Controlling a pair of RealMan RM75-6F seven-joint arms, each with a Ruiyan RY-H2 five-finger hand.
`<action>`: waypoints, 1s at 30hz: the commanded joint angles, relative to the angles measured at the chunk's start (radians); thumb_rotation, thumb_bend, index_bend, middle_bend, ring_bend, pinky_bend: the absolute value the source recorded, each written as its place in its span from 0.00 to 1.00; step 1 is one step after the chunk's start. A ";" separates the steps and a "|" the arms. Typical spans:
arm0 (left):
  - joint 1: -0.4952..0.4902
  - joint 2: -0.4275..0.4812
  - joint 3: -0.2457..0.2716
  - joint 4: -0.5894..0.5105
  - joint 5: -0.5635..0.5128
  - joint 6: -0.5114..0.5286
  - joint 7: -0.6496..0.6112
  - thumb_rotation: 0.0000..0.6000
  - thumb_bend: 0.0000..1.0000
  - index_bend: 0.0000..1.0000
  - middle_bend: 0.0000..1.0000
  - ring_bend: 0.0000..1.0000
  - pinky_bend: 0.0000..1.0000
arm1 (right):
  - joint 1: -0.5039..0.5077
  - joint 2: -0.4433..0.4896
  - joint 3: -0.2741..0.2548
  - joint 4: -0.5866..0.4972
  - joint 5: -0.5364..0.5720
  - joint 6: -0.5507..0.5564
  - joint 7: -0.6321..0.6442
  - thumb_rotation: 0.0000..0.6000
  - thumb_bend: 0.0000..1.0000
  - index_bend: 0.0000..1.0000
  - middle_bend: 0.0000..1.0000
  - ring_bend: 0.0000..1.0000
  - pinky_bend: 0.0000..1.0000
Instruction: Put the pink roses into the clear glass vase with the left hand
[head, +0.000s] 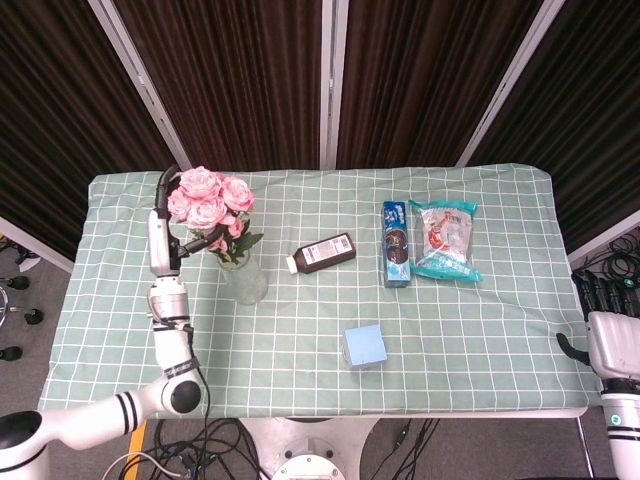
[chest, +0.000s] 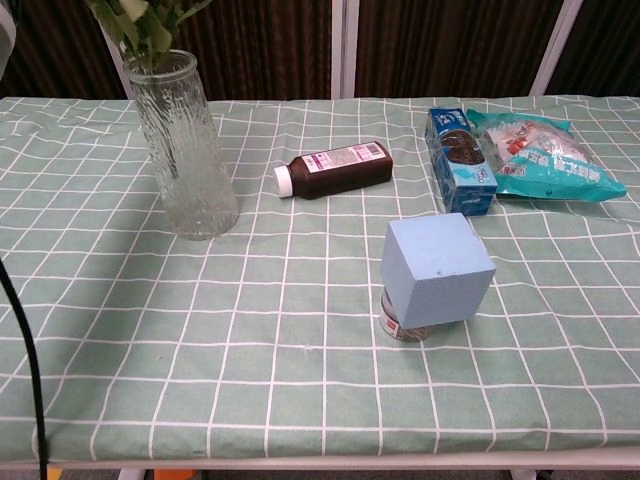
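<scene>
The pink roses (head: 211, 198) stand over the clear glass vase (head: 243, 279) at the table's left, their stems down in its mouth. My left hand (head: 175, 232) grips the bunch from the left, just under the blooms. In the chest view only green leaves (chest: 143, 24) show, dipping into the ribbed vase (chest: 186, 150); the blooms are cut off above the frame. My right hand (head: 606, 325) hangs beyond the table's right edge, fingers spread and holding nothing.
A brown bottle (head: 322, 252) lies on its side right of the vase. Further right lie a blue biscuit box (head: 396, 243) and a teal snack bag (head: 445, 240). A light blue cube (chest: 436, 270) sits on a small tin near the front.
</scene>
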 joint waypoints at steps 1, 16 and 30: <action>0.023 0.012 0.017 -0.014 0.022 -0.005 -0.009 1.00 0.08 0.01 0.02 0.10 0.22 | 0.001 -0.002 -0.001 0.002 0.001 -0.003 0.000 1.00 0.17 0.00 0.00 0.00 0.00; 0.091 0.127 0.012 -0.210 0.151 0.061 0.032 1.00 0.00 0.00 0.00 0.06 0.18 | 0.005 -0.007 0.000 0.005 0.004 -0.009 -0.001 1.00 0.17 0.00 0.00 0.00 0.00; 0.282 0.452 0.095 -0.075 0.223 0.085 0.117 1.00 0.04 0.01 0.04 0.06 0.19 | -0.020 0.021 0.001 -0.033 -0.038 0.065 -0.002 1.00 0.17 0.00 0.00 0.00 0.00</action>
